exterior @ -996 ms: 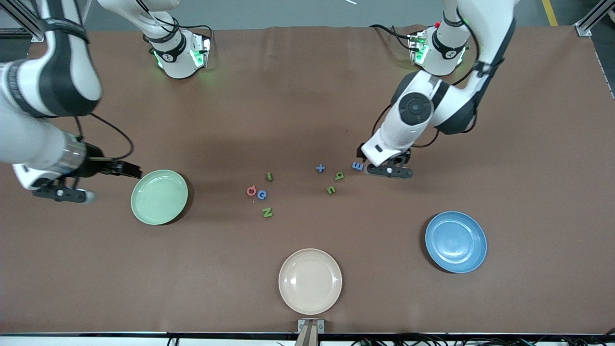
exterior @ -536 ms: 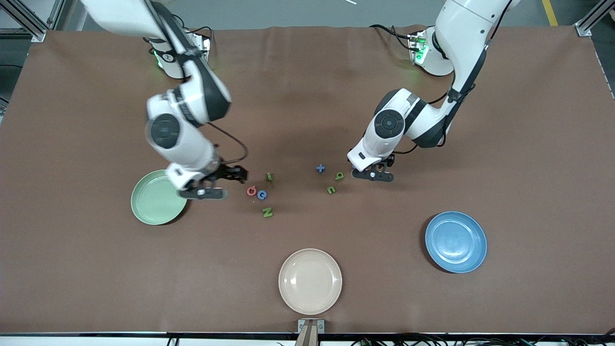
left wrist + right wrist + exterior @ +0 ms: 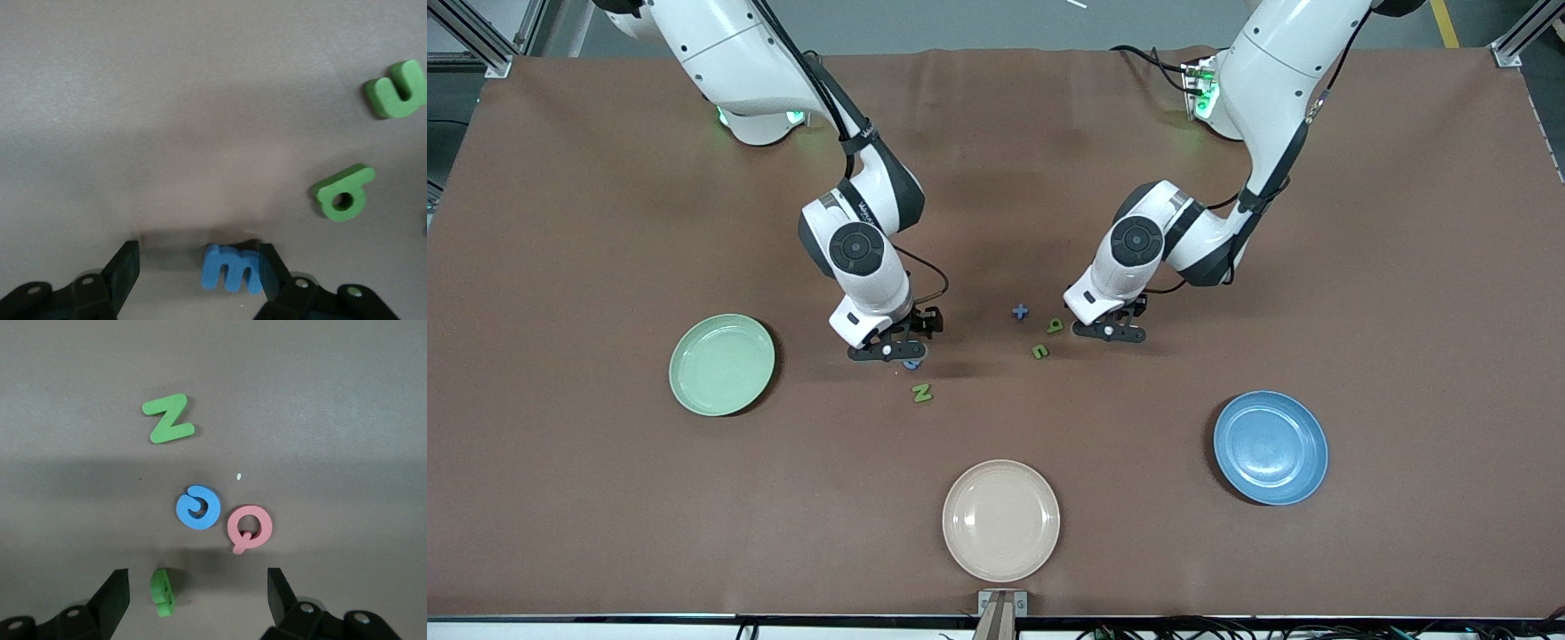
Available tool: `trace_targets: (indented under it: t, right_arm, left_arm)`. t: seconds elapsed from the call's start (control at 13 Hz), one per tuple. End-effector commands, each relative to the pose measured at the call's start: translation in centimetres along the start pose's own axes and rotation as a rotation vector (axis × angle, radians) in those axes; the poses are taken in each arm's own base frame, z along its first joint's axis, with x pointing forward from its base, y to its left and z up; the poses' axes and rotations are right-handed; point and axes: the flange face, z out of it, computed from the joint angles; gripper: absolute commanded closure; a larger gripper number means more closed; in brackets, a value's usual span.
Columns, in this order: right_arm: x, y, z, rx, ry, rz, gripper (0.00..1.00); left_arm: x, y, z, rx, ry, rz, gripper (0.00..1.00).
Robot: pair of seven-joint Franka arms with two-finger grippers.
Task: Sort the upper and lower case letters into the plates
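My left gripper (image 3: 1107,329) (image 3: 199,255) is low over the table, open, with a blue letter (image 3: 231,268) between its jaws, touching one finger (image 3: 270,267). Beside it lie two green letters (image 3: 343,193) (image 3: 399,90) and a blue plus (image 3: 1020,312). My right gripper (image 3: 891,347) (image 3: 197,581) is open around a small green letter (image 3: 162,590) standing on edge. A blue round letter (image 3: 198,507), a pink Q (image 3: 249,528) and a green Z-shaped letter (image 3: 168,418) (image 3: 922,392) lie close by. The pale green plate (image 3: 721,364) and the blue plate (image 3: 1270,447) hold nothing.
A beige plate (image 3: 1000,520) sits near the table edge closest to the front camera, between the two coloured plates. The brown table cover (image 3: 1405,267) stretches bare toward both ends.
The right arm has swung from the table's end past the green plate to over the letter cluster. The left gripper has shifted over the blue letter and its jaws have narrowed.
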Motion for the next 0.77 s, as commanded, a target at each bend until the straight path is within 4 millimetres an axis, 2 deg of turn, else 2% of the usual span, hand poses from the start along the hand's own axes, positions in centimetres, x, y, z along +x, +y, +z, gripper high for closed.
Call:
trace_targets:
  t: [0.0, 0.31, 0.38, 0.54, 0.61, 0.69]
  right_arm:
    - [-0.7, -1.0, 0.9, -0.007, 0.015, -0.001, 0.15]
    - [-1.8, -2.3, 2.9, -0.009, 0.009, 0.002, 0.20]
    - [-2.2, -2.4, 3.5, -0.012, 0.004, 0.000, 0.23]
    - [-2.6, -2.5, 3.9, -0.012, 0.002, -0.002, 0.37]
    - [-2.8, -2.7, 3.9, -0.011, 0.003, 0.000, 0.46]
    - [-2.9, -2.6, 4.1, -0.013, 0.001, 0.013, 0.59]
  left_arm:
    - [-0.1, 1.0, 0.0, 0.003, 0.017, -0.001, 0.18]
    - [-0.5, 1.3, 0.3, 0.006, 0.011, 0.007, 0.20]
    - [-0.7, 1.4, 0.5, 0.008, 0.007, 0.009, 0.24]
    - [-1.1, 1.6, 1.2, 0.012, -0.006, 0.015, 0.34]
    - [-1.2, 1.5, 1.4, 0.015, -0.012, 0.015, 0.41]
    - [-1.2, 1.3, 1.3, 0.017, -0.014, 0.011, 0.52]
